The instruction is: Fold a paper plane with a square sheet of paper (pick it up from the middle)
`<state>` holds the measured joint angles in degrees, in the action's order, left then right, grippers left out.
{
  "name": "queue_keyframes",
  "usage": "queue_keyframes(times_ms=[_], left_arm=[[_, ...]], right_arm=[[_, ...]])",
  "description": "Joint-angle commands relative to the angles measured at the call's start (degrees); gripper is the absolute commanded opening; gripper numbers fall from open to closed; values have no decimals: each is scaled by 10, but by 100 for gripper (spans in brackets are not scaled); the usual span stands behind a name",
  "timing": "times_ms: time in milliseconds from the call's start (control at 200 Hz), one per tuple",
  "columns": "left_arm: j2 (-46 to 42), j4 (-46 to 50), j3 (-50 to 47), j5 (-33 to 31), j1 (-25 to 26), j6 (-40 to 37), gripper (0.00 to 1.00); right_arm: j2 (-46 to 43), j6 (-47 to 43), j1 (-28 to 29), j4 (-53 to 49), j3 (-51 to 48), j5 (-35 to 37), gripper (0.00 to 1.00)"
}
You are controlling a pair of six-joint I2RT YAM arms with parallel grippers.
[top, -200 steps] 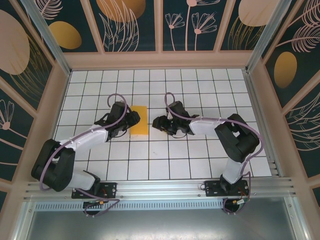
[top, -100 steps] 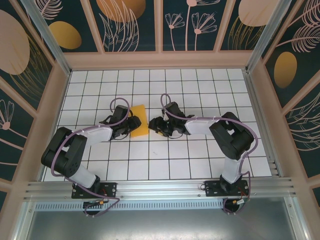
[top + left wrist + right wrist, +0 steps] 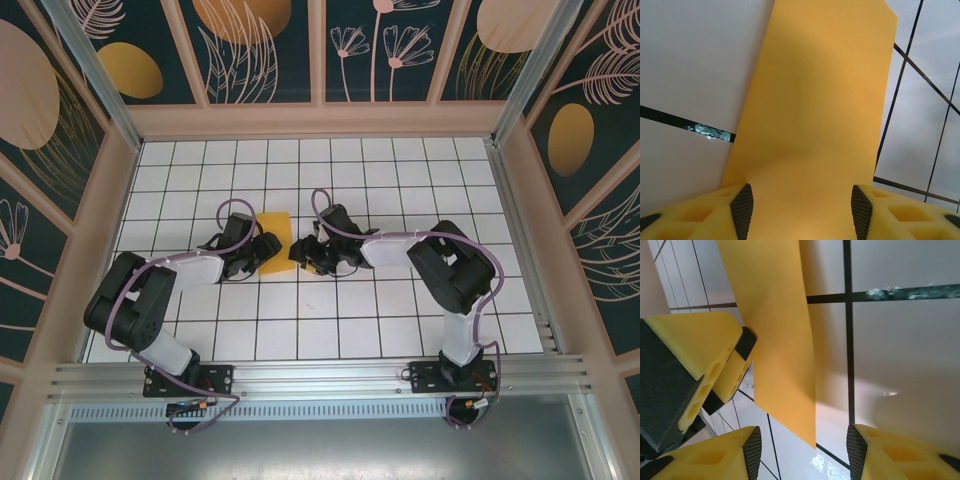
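Left wrist: orange paper (image 3: 820, 100) inside spread left tool (image 3: 801, 200); right tool (image 3: 804, 445) spread too.

From above, the left part of the square sheet of paper (image 3: 277, 235) is covered by the left gripper (image 3: 266, 252), and both that gripper and the right gripper (image 3: 298, 253) are shown too small for the stand of their jaws to be made out. In the left wrist view the sheet is cut off by the picture's top and bottom edges, so its near end is lost between the jaws and a grip cannot be confirmed. In the right wrist view its upper end is cut off at the top, and whether it touches the counter (image 3: 900, 340) cannot be told.
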<state>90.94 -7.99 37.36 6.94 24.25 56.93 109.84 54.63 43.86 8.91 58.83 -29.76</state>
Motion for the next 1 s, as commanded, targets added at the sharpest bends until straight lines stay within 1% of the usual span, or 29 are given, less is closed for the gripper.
queue_keyframes(times_ms=[0, 140, 280, 395, 540, 590, 670, 756, 831, 916, 996], left_arm=[[13, -11, -9, 6, -3, 7, 58], [14, -11, -10, 7, -4, 6, 58], [13, -11, -9, 9, -4, 7, 57], [7, -11, -10, 12, -4, 5, 57], [-7, -13, -11, 20, -4, 1, 57], [-12, -15, -11, 25, -4, -1, 58], [-23, -23, -12, 40, -4, -11, 58], [-39, -39, -17, 60, -4, -22, 58], [-52, -55, -20, 83, -3, -31, 59], [-59, -85, -23, 122, -2, -37, 59], [-56, -118, -27, 151, 7, -36, 56]], right_arm=[[18, 8, 8, 13, 20, -23, 50], [28, 9, 10, 14, 27, -27, 49], [33, 10, 11, 20, 30, -30, 43], [37, 2, 11, 9, 40, -11, 34], [41, -3, 6, 4, 44, 11, 25], [40, -4, 5, 3, 44, 17, 19], [36, -8, 1, 1, 39, 21, 7], [20, -14, -4, -6, 24, 26, 0], [-4, -27, -9, -17, 6, 34, 0], [-43, -39, -14, -35, -25, 46, 0], [-77, -47, -17, -53, -57, 52, 0]])
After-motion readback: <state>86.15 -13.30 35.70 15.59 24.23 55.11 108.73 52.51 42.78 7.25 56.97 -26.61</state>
